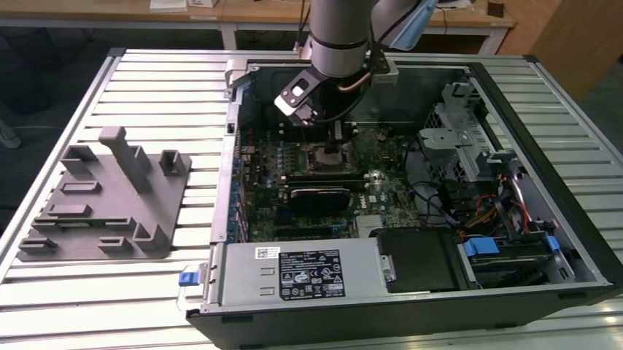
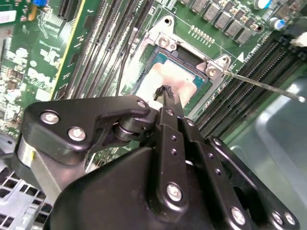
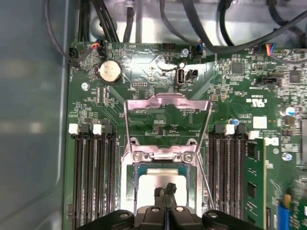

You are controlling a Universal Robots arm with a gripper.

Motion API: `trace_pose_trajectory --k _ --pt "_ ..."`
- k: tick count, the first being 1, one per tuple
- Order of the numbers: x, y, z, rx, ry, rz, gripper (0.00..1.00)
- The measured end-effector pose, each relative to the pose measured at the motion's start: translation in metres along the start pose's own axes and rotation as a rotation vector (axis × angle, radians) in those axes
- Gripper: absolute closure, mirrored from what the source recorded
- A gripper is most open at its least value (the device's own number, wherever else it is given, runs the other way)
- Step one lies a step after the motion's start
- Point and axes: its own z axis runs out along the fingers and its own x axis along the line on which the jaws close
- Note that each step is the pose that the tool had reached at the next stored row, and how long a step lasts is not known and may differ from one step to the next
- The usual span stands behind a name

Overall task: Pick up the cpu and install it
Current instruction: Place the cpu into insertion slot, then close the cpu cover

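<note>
Remote view: I see the arm reaching straight down into the open computer case [image 1: 389, 321], gripper [image 3: 165, 190] pinched closed just above the cpu [image 3: 149, 182] inside the socket frame [image 3: 163, 154].

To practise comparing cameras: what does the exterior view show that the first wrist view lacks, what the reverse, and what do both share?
Exterior view: the grey tray on the table beside the case, and the arm. First wrist view: a coin cell, the raised socket plate, and the cpu lying in the socket. Both: the pincer above the socket, and the motherboard.
</note>
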Motion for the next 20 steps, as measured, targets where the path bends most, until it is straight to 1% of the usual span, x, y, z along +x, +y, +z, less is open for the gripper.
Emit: trace_pose_trajectory --k 5,10,13,20 --pt "-0.0003 0.0005 -0.0128 0.0 -0.0001 0.0 0.89" --pt "-0.0005 0.001 -0.0235 0.0 -0.0001 0.0 0.89" --pt "-0.0006 0.0011 -0.0279 0.0 -0.0001 0.0 0.89" --pt "-0.0007 0.0013 -0.0307 0.0 0.0 0.0 0.89"
